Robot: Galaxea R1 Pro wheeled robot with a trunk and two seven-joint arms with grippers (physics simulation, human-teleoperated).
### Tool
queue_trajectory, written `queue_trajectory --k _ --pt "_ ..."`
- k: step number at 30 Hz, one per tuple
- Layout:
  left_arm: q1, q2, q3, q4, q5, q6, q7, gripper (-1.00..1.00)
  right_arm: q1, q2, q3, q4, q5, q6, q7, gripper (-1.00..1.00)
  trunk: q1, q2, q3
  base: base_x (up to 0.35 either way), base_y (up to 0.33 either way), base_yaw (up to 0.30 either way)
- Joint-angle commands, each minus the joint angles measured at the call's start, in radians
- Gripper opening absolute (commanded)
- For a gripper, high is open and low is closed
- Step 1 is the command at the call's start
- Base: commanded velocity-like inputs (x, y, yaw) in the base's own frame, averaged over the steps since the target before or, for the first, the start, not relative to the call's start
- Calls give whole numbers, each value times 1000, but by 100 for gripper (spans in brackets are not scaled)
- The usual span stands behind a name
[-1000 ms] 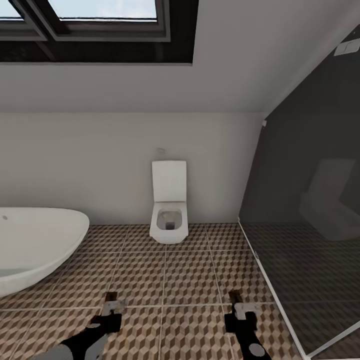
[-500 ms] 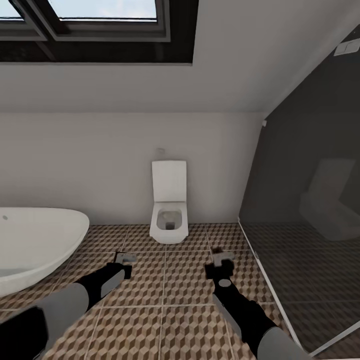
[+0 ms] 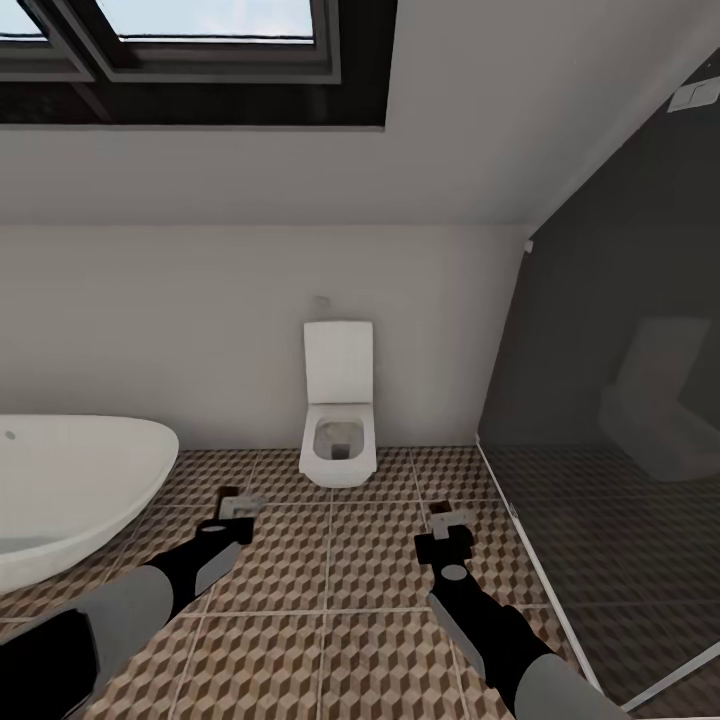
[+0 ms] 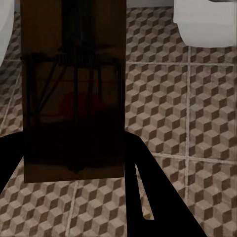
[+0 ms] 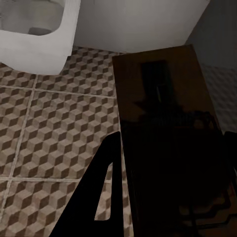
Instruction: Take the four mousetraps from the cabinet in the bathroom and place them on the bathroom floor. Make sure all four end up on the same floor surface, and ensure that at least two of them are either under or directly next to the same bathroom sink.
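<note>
both arms out over the bathroom floor (image 3: 330,590), camera unchanged: toilet (image 3: 338,405) on the back wall, bathtub (image 3: 70,490) at left, dark glass panel (image 3: 620,430) at right, all where they were. since half a second ago the left gripper (image 3: 238,505) moved slightly left and up toward the tub; the right gripper (image 3: 448,524) dropped slightly, barely shifted. a second ago both were much lower in frame, arms less extended. left wrist view: left jaws clamped on a mousetrap (image 4: 73,94), flat brown board with wire spring, held above the tiles. right wrist view: right jaws clamped on a second mousetrap (image 5: 170,143), dark, also held off the floor.
</note>
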Motion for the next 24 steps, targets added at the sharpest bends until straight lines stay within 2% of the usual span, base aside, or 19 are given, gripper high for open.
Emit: queue_trajectory --k 1,8,24 --pt "-1 1 -7 -2 3 4 -4 -100 -1 -1 5 -1 -6 2 -6 -100 1 -2 -2 0 0 0" --pt "-1 0 -8 2 3 3 -30 -100 -1 -4 5 1 -5 -4 -6 -100 1 -2 -2 0 0 0" --pt "10 -5 -6 3 12 10 -28 -100 -1 -8 6 -5 -7 -1 -12 -100 1 -2 -2 0 0 0"
